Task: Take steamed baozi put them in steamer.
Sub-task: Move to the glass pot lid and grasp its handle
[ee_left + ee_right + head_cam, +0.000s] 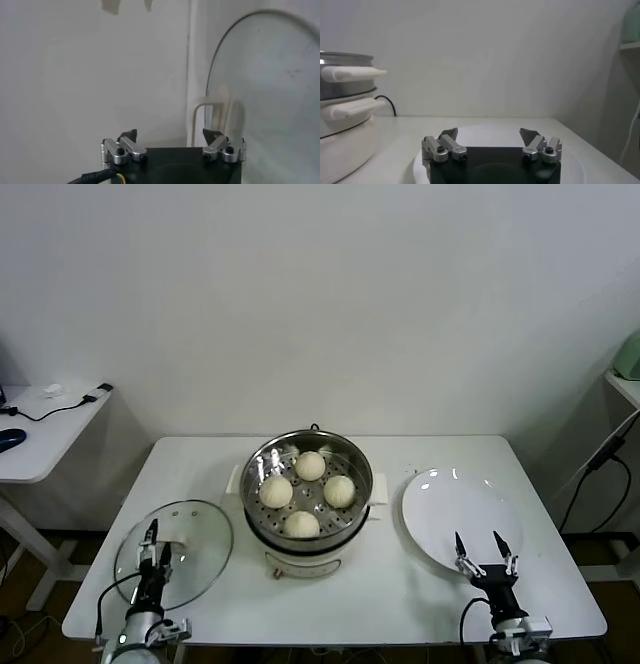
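Both grippers are empty with fingers spread apart: the left gripper point(152, 542) moves over the near left of the surface point(200, 464), above the glass lid point(200, 559), and the right gripper point(483, 548) waits at the near edge of the white plate point(460, 509). One surface carries one steamer point(262, 514) in its middle, one lid to its left and one plate to its right. Four steamed baozi point(309, 466) lie on the perforated tray inside the steamer, each apart from the others. Only the head view shows the baozi. The right wrist view shows the steamer's side handles point(352, 74) from the side, and the left wrist view shows the lid point(265, 90) with its white handle point(200, 112).
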{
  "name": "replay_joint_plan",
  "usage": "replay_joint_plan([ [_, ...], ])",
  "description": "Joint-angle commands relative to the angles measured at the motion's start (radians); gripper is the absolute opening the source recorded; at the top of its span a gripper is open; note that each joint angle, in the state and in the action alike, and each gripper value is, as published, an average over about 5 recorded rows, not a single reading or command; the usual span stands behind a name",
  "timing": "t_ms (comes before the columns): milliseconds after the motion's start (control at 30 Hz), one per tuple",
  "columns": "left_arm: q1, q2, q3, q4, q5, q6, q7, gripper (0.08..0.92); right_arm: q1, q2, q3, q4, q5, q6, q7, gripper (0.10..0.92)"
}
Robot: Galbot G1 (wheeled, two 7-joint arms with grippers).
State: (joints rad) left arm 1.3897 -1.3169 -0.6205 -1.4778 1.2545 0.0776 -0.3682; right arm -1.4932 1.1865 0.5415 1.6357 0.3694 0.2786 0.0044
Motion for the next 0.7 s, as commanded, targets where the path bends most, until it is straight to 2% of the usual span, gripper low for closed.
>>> replay_joint_plan([
  [33,-0.069,0.014,0.005,0.114,0.006,0.008,-0.040,0.815,0.003,-0.001,0.000,-0.002,-0.011,-0.006,0.002,0.823],
  [200,-0.054,0.032,0.007,0.129,0.011,-0.018,-0.044,0.714,0.003,-0.002,-0.002,0.000,-0.016,-0.009,0.001,0.823],
  [533,-0.071,0.053,0.003,0.194,0.048,-0.087,-0.088,0.419,0.000,0.000,-0.008,0.012,-0.020,-0.014,0.008,0.823],
  [700,-0.069,0.050,-0.001,0.187,0.032,-0.111,-0.118,0.281,-0.006,0.001,-0.008,0.016,-0.021,-0.010,0.007,0.823],
])
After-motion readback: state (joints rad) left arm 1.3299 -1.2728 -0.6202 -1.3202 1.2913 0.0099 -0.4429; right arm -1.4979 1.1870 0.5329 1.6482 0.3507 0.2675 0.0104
